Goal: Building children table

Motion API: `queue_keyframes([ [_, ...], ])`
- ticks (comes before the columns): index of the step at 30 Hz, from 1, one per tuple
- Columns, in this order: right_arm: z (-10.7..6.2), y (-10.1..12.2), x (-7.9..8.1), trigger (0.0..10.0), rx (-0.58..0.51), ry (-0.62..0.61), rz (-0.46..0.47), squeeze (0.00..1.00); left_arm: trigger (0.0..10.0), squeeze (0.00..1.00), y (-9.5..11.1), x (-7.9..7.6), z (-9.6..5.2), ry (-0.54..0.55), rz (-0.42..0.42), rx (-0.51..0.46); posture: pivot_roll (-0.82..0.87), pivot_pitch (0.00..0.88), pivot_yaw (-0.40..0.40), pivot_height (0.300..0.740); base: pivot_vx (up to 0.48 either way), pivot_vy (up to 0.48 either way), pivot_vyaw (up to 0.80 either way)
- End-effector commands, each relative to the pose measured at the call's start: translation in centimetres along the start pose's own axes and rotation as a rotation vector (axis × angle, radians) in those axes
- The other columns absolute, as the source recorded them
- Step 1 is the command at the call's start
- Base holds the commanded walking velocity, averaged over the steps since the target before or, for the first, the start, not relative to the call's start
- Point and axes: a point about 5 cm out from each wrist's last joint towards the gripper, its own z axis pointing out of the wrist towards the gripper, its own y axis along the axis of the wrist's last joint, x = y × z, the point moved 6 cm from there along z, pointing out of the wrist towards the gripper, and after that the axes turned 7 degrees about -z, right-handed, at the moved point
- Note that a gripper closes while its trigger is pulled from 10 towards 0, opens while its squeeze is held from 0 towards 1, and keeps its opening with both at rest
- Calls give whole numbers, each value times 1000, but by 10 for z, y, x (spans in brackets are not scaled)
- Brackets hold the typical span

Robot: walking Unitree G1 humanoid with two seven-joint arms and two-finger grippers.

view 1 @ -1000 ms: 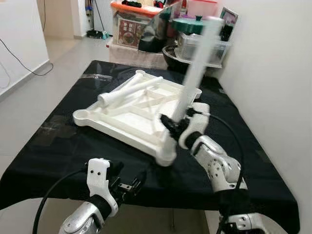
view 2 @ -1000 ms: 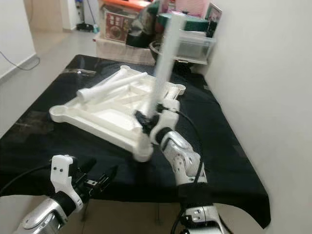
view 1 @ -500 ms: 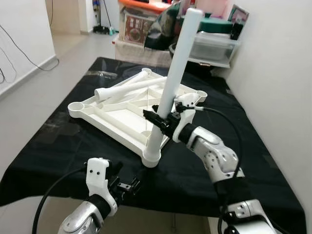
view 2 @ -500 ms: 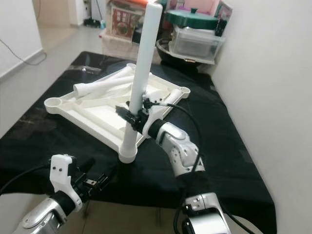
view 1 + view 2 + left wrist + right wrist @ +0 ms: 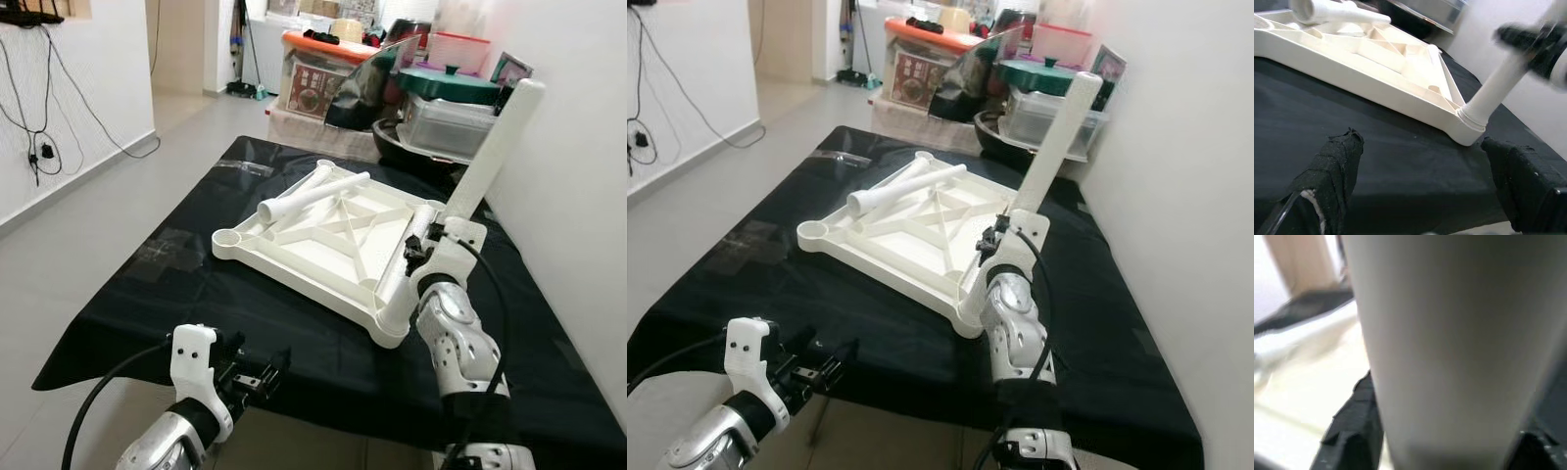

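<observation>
A white children's table top [image 5: 294,250] lies upside down on the black-covered table [image 5: 147,304]. My right gripper [image 5: 415,251] is shut on a white leg [image 5: 490,157]. The leg leans up and to the right, and its lower end sits in the near-right corner socket [image 5: 392,328]. In the right wrist view the leg [image 5: 1449,342] runs between the black fingers [image 5: 1352,431]. Two loose legs [image 5: 312,192] rest across the far side of the top. My left gripper [image 5: 257,370] hangs open just above the table near its near edge; the left wrist view faces the socket [image 5: 1471,125] between its fingers [image 5: 1332,176].
Plastic storage boxes and lidded bins [image 5: 333,73] are stacked beyond the table's far end. A white wall [image 5: 578,196] runs close along the right side. Cables [image 5: 39,147] hang on the left wall, with open floor [image 5: 88,215] beside the table.
The head camera has shifted, so the whole scene sits differently. The leg in my right gripper has tipped from near upright to leaning right, its foot staying at the near corner. The left gripper is unchanged.
</observation>
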Motion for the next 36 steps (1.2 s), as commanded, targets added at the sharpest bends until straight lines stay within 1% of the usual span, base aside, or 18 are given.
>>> queue_keyframes([
  [1, 4, 14, 23, 10000, -36, 164, 48, 1000, 10000, 0, -5, -3, 4, -11, -14, 18, 143, 0, -157, 740, 0, 0, 0],
  [2, 4, 14, 23, 10000, -36, 164, 48, 1000, 10000, 0, -5, -3, 4, -11, -14, 18, 143, 0, -157, 740, 0, 0, 0],
  [3, 5, 25, 37, 10000, -45, 275, 99, 0, 10000, 0, -5, -2, 4, -13, -11, 19, 141, 0, -153, 740, 0, 0, 0],
  [7, -13, 65, 76, 10000, -169, 653, 122, 0, 10000, 0, -6, 0, 4, -12, -5, 21, 148, 0, -155, 740, 0, 0, 0],
  [10, -28, 58, 88, 10000, -178, 824, 40, 0, 10000, 0, -4, 2, 4, -10, -3, 17, 155, 0, -158, 740, 0, 0, 0],
  [13, -27, 30, 91, 4039, -106, 878, -63, 0, 10000, 0, -1, 3, 5, -11, 5, 9, 173, 0, -170, 740, 0, 0, 0],
  [14, -27, 30, 91, 4039, -106, 878, -63, 0, 10000, 0, -1, 3, 5, -11, 5, 9, 173, 0, -170, 740, 0, 0, 0],
  [15, -22, 24, 90, 0, -90, 855, -64, 0, 10000, 0, -1, 4, 4, -4, 7, 7, 184, 0, -182, 740, 0, 0, 0],
  [20, -7, 16, 84, 0, -69, 746, -54, 0, 10000, 0, 0, 6, 2, 5, 12, 4, 186, 0, -186, 740, 0, 0, 0],
  [23, 17, 1, 52, 0, 9, 420, -27, 0, 10000, 0, -2, 5, 2, 0, 16, 11, 175, 0, -168, 740, 0, 0, 0],
  [24, 25, -12, 26, 0, 79, 222, -20, 0, 10000, 0, -3, 4, 2, -3, 14, 15, 174, 0, -167, 740, 0, 0, 0],
  [25, 25, -12, 26, 0, 79, 222, -20, 0, 10000, 0, -3, 4, 2, -3, 14, 15, 174, 0, -167, 740, 0, 0, 0],
  [27, 22, -34, -18, 0, 174, -68, -21, 0, 10000, 0, -4, 3, 2, -5, 7, 17, 176, 0, -165, 740, 0, 0, 0],
  [29, 16, -43, -34, 0, 206, -166, -28, 0, 10000, 0, -4, 2, 2, -4, 2, 17, 173, 0, -160, 740, 0, 0, 0],
  [30, 11, -49, -35, 10000, 224, -174, -45, 0, 10000, 0, -3, 2, 3, -6, -1, 15, 172, 0, -159, 740, 0, 0, 0],
  [34, 6, -25, 0, 10000, 91, -6, -101, 20, 10000, 0, -4, 0, 4, -8, -6, 14, 161, 0, -153, 740, 0, 0, 0],
  [35, 5, -17, 11, 10000, 53, 52, -101, 1000, 10000, 0, -4, 0, 4, -8, -7, 15, 154, 0, -152, 740, 0, 0, 0],
  [36, 5, -12, 17, 10000, 33, 81, -98, 1000, 10000, 0, -4, 0, 4, -8, -8, 15, 154, 0, -152, 740, 0, 0, 0],
])
